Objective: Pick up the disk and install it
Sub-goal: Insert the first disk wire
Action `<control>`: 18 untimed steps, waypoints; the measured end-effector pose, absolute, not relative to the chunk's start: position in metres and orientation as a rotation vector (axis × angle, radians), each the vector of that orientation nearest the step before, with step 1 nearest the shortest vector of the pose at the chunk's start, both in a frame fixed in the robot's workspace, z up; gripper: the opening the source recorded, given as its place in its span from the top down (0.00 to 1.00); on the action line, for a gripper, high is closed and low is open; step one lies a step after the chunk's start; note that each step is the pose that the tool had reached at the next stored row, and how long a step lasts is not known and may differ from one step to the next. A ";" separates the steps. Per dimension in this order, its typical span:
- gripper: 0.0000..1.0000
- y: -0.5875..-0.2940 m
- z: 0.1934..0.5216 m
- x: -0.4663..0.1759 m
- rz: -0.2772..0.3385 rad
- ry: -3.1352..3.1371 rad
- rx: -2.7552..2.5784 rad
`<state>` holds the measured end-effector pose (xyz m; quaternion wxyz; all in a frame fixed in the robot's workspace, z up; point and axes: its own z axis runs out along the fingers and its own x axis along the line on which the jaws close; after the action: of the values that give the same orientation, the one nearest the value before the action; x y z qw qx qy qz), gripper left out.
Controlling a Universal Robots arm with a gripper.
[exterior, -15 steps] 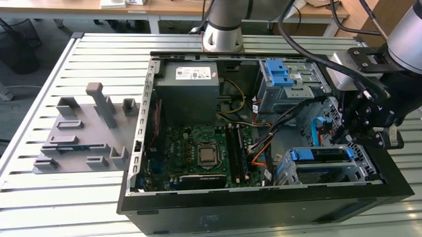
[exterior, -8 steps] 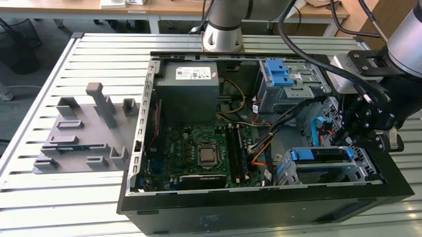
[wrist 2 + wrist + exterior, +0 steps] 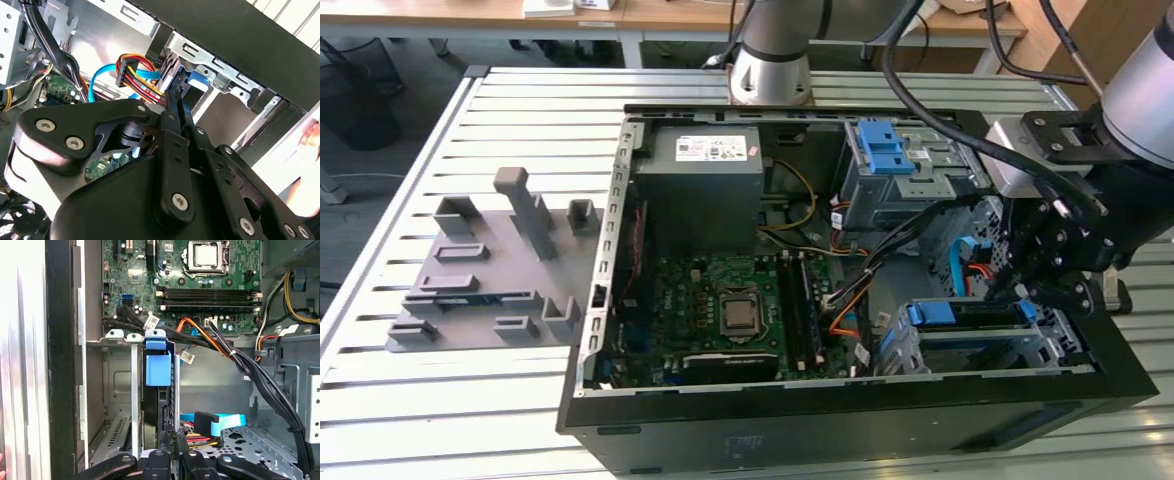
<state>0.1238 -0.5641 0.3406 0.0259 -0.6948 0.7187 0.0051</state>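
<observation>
Gripper point(image 3: 1047, 265) above the drive cage point(image 3: 125, 390), fingers closed narrowly on the disk point(image 3: 158, 370); keep it square while seating.

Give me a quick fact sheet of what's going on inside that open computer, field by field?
Setting: open computer case lying on a slatted table
End effector: lowered at the drive bay on the exterior view's right
Disk: standing on edge in the drive cage, blue bracket around it
Contact: end effector sits right at the disk's edge; a firm hold cannot be confirmed
Cables: coloured bundle with a blue ribbon beside the disk
Nearby: motherboard, grey fixture on the table
</observation>
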 end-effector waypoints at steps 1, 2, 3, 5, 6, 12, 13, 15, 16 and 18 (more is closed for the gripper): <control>0.84 -0.564 0.340 0.124 0.018 2.223 -2.148; 0.84 -0.564 0.340 0.124 0.018 2.223 -2.148; 0.84 -0.564 0.340 0.125 0.019 2.223 -2.148; 0.84 -0.565 0.339 0.125 0.020 2.224 -2.148; 0.84 -0.565 0.339 0.125 0.020 2.224 -2.148; 0.84 -0.565 0.336 0.125 0.021 2.224 -2.149; 0.84 -0.565 0.336 0.125 0.021 2.224 -2.149; 0.84 -0.565 0.335 0.125 0.021 2.225 -2.149; 0.84 -0.565 0.335 0.125 0.021 2.225 -2.149; 0.84 -0.565 0.335 0.125 0.022 2.225 -2.149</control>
<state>0.1253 -0.5653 0.3348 0.0239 -0.6945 0.7190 0.0070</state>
